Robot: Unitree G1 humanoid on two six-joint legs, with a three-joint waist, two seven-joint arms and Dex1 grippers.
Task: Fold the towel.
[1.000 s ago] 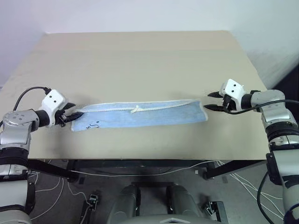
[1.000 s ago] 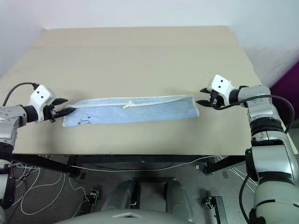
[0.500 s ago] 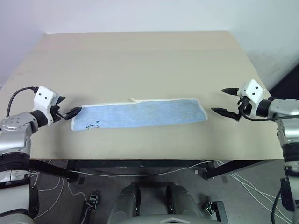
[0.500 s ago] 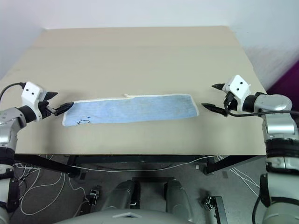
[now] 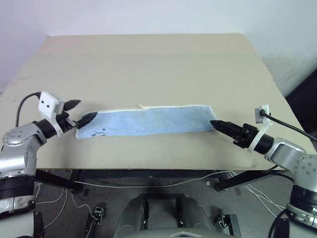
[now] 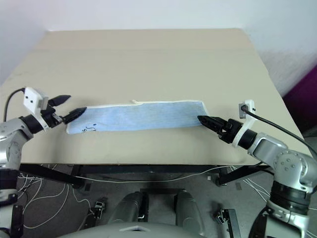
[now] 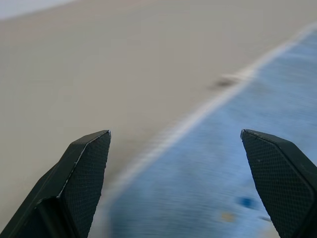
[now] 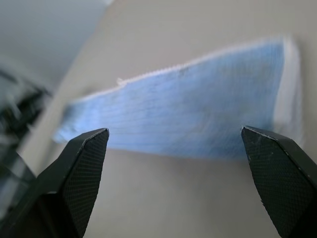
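Note:
The towel (image 5: pixel 148 120) lies flat on the beige table (image 5: pixel 148 59) as a long light blue strip with white edging. A small white loop (image 5: pixel 142 106) sits at its far edge and a dark mark (image 5: pixel 99 132) near its left end. My left gripper (image 5: pixel 87 108) is open at the towel's left end, its fingers either side of the corner in the left wrist view (image 7: pixel 174 132). My right gripper (image 5: pixel 217 125) points at the towel's right end from the near right. The right wrist view shows that gripper (image 8: pixel 174 129) open, with the towel ahead of it.
The table's front edge (image 5: pixel 148 167) runs just below the towel, with cables on the floor (image 5: pixel 163 179) beneath it. The table's right edge (image 5: pixel 275 84) lies close to my right arm. A wide bare stretch of table extends behind the towel.
Both grippers have opened wide and the towel has settled flat. My right arm has drawn back toward the near edge and rolled over. My left gripper rose a little, staying at the left end.

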